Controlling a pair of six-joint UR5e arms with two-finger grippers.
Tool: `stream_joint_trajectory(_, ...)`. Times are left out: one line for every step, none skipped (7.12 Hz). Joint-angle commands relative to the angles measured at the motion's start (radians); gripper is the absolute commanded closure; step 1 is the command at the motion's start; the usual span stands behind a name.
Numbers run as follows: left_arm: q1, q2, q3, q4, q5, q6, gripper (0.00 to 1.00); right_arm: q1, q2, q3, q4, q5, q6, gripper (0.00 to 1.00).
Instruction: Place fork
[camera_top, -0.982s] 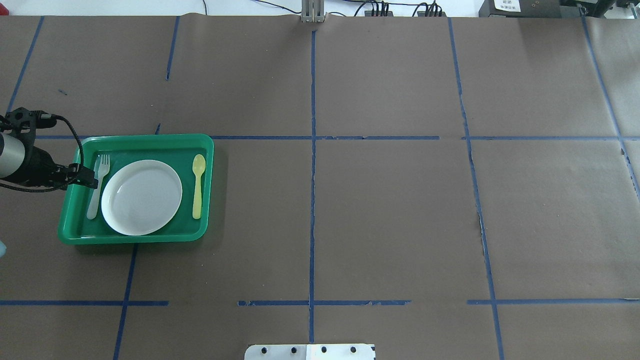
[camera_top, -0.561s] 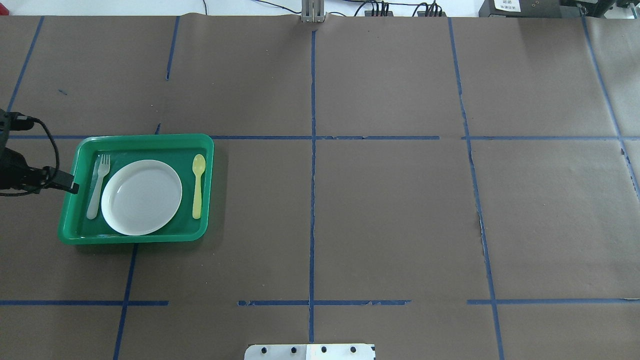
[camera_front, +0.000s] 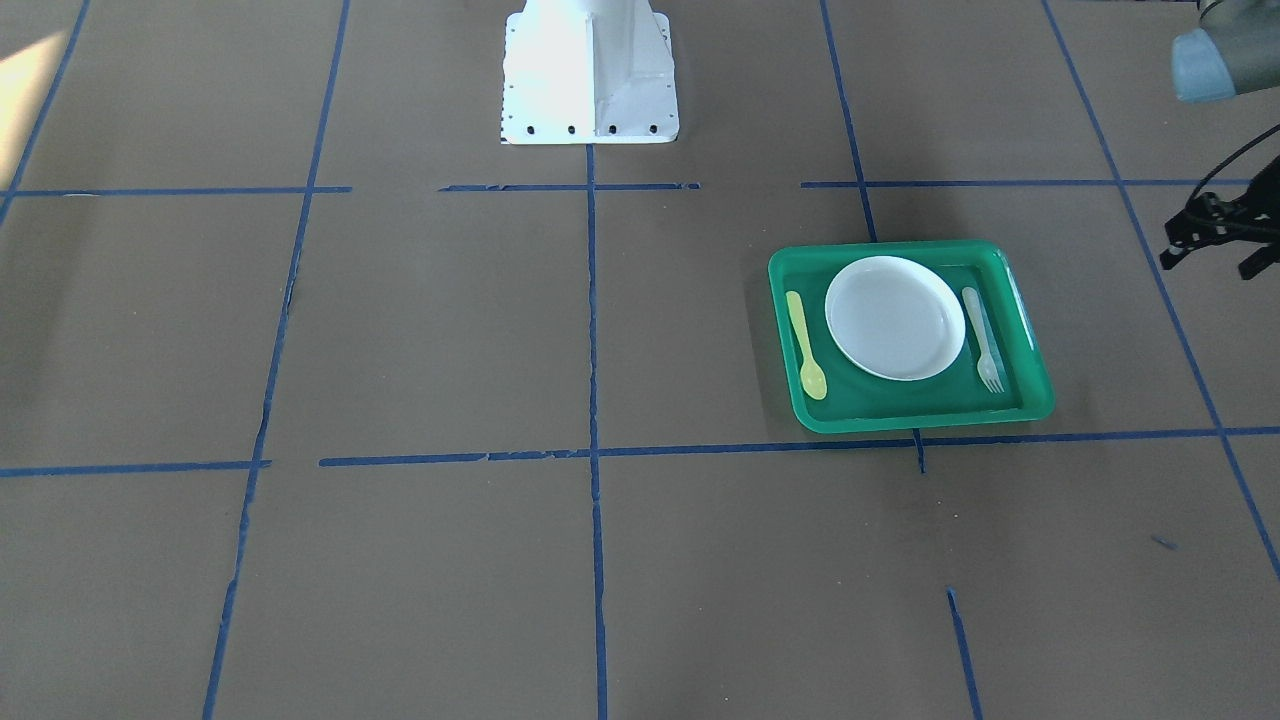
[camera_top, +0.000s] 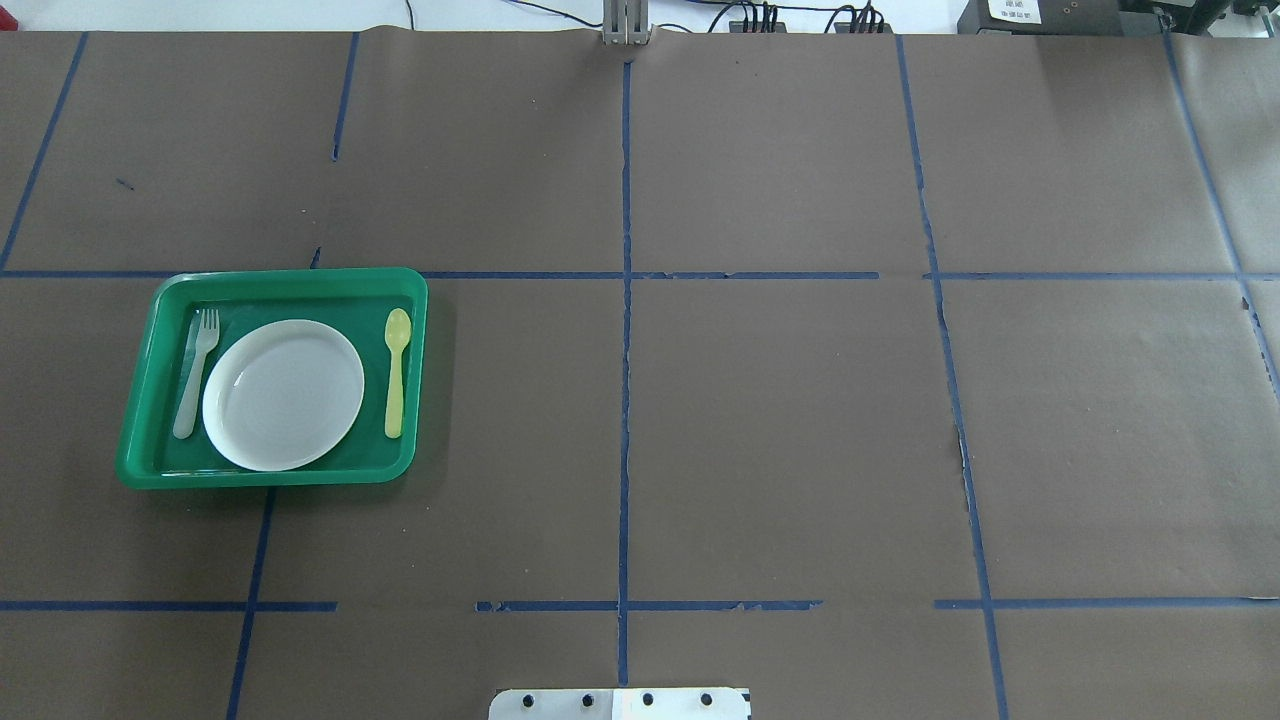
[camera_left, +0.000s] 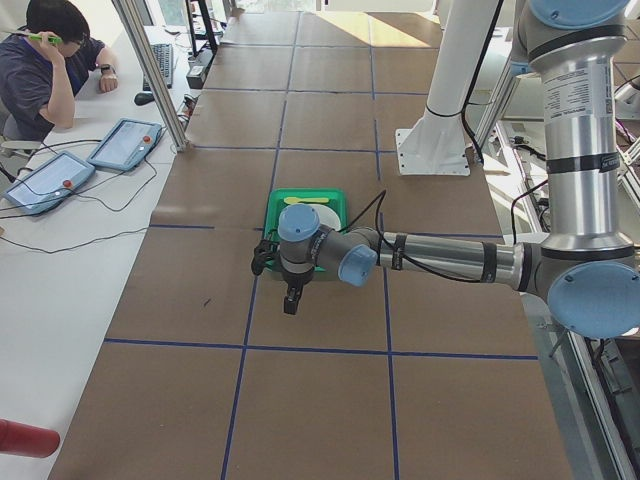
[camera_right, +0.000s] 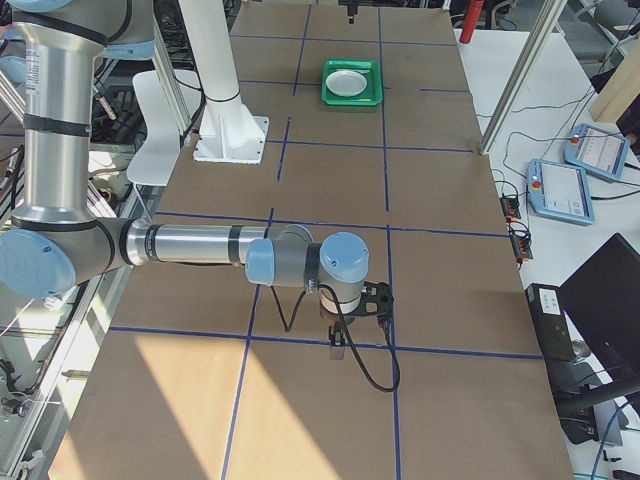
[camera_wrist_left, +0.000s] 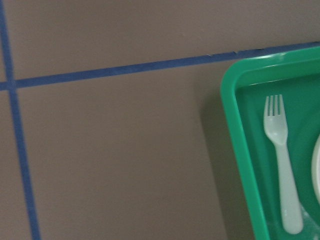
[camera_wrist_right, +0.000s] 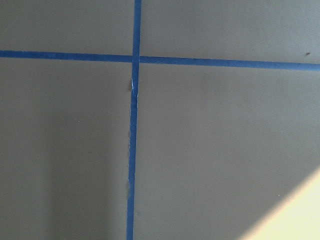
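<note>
**Fork Seated in Tray: Clearing the Left Arm**

The fork (camera_top: 196, 372) lay flat in the green tray (camera_top: 290, 277) at the left of the overhead frame. It sat just beside the white plate (camera_top: 283, 395), tines toward the top. The yellow spoon (camera_top: 396, 372) lay on the plate's other side.

The left jaws, at the right edge of the front-facing frame, looked parted and held nothing, well apart from the tray. The right jaws showed only in a side view, so I could not tell their state.

Placement looked complete. For the clearing step, travel above the tray rim and route the wrist cable over bare bench (camera_top: 780, 420), so nothing nudges the fork.
</note>
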Motion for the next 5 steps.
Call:
stream_joint_trajectory(-0.19,0.004,-0.001,0.19,0.003,0.251,0.0,0.0,0.0,0.001,0.0,0.0,0.0,0.0)
stream_joint_trajectory(-0.238,-0.004,0.003,0.265,0.003,0.297,0.0,0.0,0.0,-0.001,0.0,0.0,0.0,0.0)
stream_joint_trajectory(-0.25,0.005,0.01,0.277,-0.007,0.339,0.0,0.0,0.0,-0.001,0.0,0.0,0.0,0.0)
stream_joint_trajectory(-0.25,0.007,0.009,0.273,-0.001,0.338,0.0,0.0,0.0,-0.001,0.0,0.0,0.0,0.0)
stream_joint_trajectory(-0.25,0.002,0.012,0.264,0.0,0.341,0.0,0.0,0.0,0.001,0.0,0.0,0.0,0.0)
